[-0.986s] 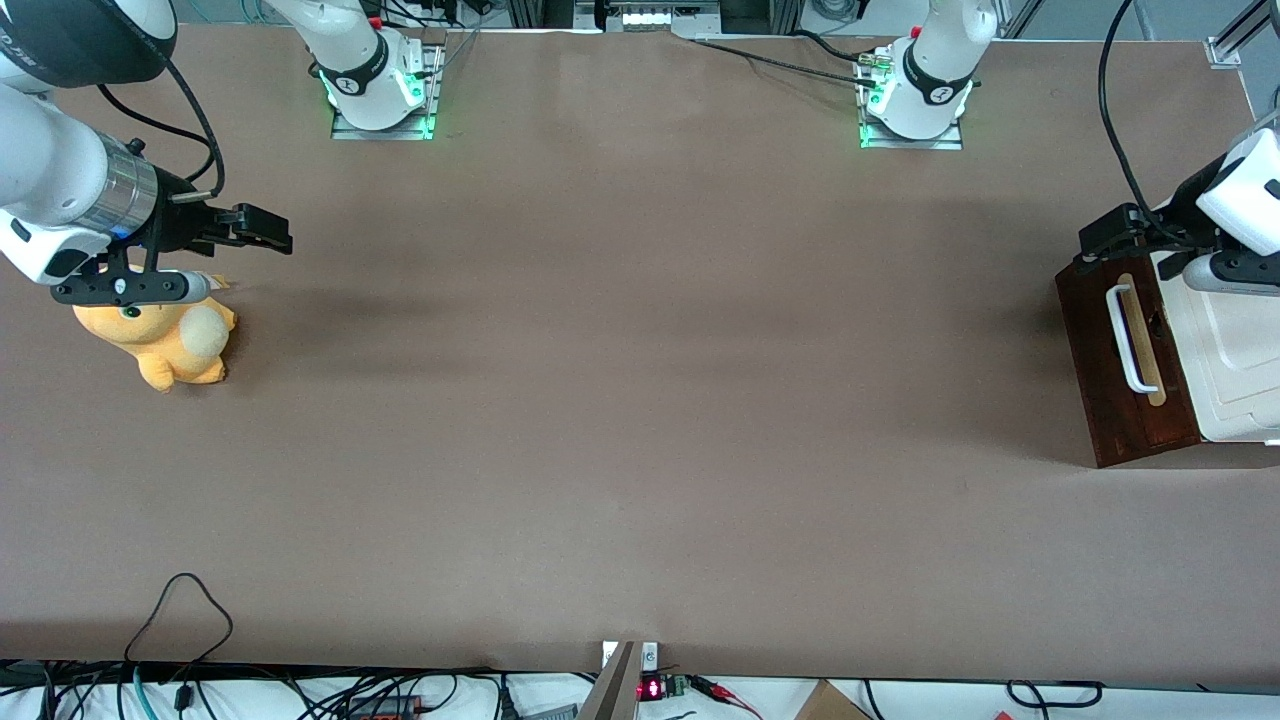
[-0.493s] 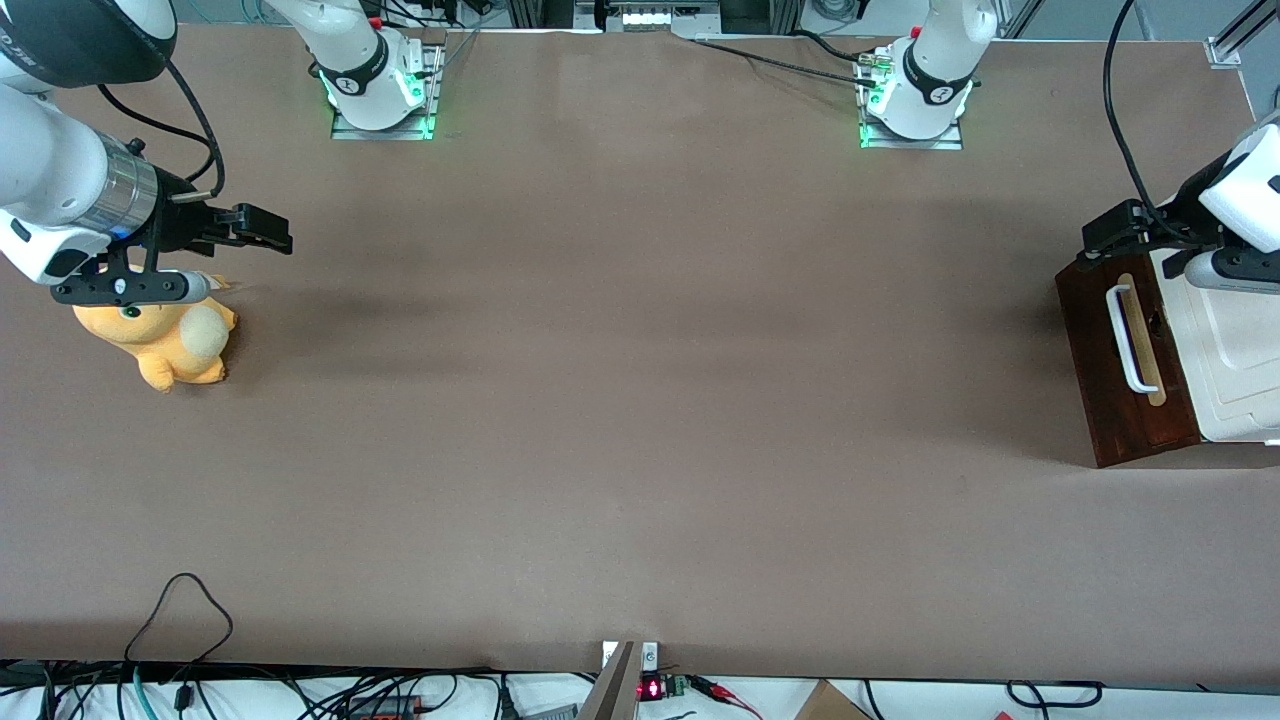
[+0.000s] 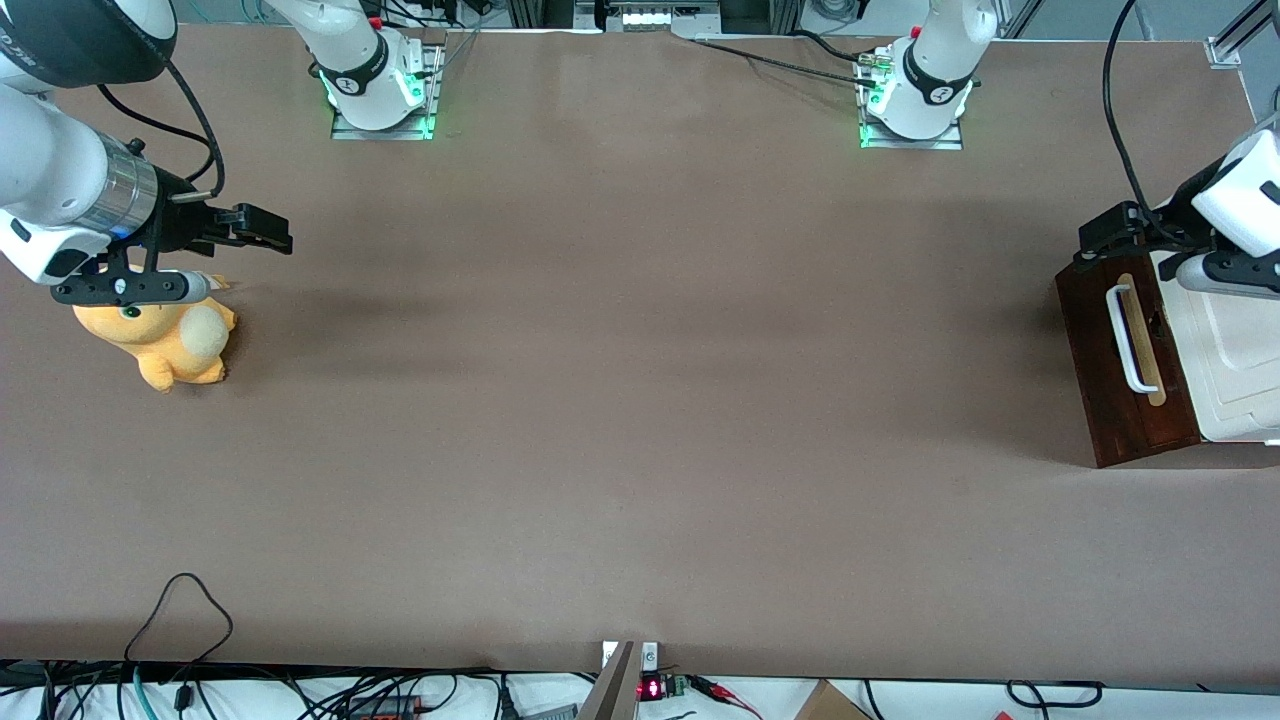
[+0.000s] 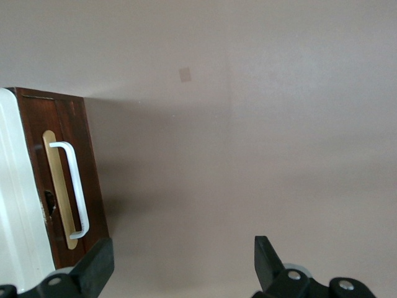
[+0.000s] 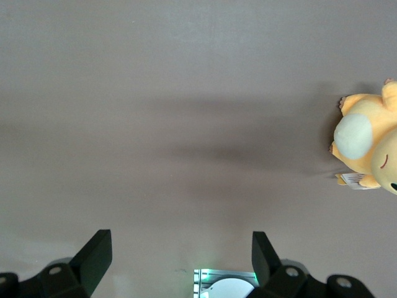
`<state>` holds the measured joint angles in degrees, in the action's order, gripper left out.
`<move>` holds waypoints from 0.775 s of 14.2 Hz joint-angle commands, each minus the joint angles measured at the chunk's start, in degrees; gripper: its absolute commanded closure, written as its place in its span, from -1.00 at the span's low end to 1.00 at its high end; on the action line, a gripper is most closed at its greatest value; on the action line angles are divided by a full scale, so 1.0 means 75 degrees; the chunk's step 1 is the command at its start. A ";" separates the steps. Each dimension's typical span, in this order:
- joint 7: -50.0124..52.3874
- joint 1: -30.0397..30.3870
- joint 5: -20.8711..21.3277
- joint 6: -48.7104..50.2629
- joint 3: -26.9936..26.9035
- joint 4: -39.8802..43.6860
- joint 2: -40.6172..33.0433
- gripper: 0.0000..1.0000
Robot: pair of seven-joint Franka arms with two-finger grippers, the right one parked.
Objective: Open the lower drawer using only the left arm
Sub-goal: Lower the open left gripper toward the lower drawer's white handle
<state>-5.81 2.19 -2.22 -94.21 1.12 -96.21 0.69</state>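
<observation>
The drawer [image 3: 1125,368] stands at the working arm's end of the table, shut, its dark brown front [image 4: 69,174] carrying a white bar handle [image 3: 1127,338] on a tan strip. The left arm [image 3: 1236,205], white with black cables, reaches over the cabinet; its gripper [image 3: 1105,237] hangs above the front's upper edge, fingers [image 4: 98,268] spread.

You find almost nothing to read here. Near the table edge [image 3: 640,655] closest to the front camera, a small black display [image 3: 649,688] glows with red digits, too small to make out. The black bands on the two arm bases [image 3: 380,85] each carry a white mark, also illegible.
</observation>
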 commanded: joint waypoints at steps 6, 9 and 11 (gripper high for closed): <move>0.0117 0.0024 0.1744 -0.1862 0.0026 -0.1431 0.0305 -0.99; 0.0749 0.0013 0.2731 -0.2460 0.0026 -0.2087 0.0492 -0.98; 0.1475 -0.0045 0.3340 -0.2719 0.0049 -0.2510 0.0610 -0.98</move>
<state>0.43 2.28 18.41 -112.37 1.13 -111.82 4.99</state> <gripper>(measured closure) 0.009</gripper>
